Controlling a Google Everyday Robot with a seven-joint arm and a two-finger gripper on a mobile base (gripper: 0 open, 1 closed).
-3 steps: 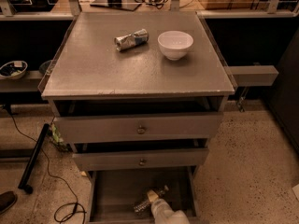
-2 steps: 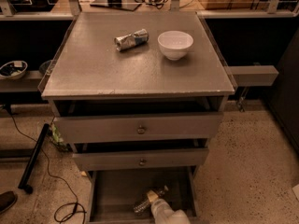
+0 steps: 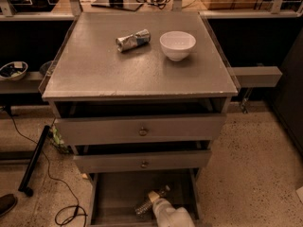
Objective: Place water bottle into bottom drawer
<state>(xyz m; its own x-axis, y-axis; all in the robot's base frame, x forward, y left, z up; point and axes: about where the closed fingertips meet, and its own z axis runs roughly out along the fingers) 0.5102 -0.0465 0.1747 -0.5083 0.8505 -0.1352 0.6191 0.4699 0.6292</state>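
The bottom drawer (image 3: 113,193) of the grey cabinet is pulled out, with its flat grey floor showing. The water bottle (image 3: 142,207), clear plastic, lies tilted inside the drawer near its front. My gripper (image 3: 158,193) reaches down into the drawer on a white arm (image 3: 171,216) from the bottom edge of the view. It sits right beside the upper end of the bottle. Whether it holds the bottle cannot be made out.
On the cabinet top (image 3: 94,70) lie a silver-blue can (image 3: 133,40) and a white bowl (image 3: 177,45). The two upper drawers (image 3: 142,130) are slightly open. Cables (image 3: 61,202) and a black pole (image 3: 34,160) lie on the floor at the left.
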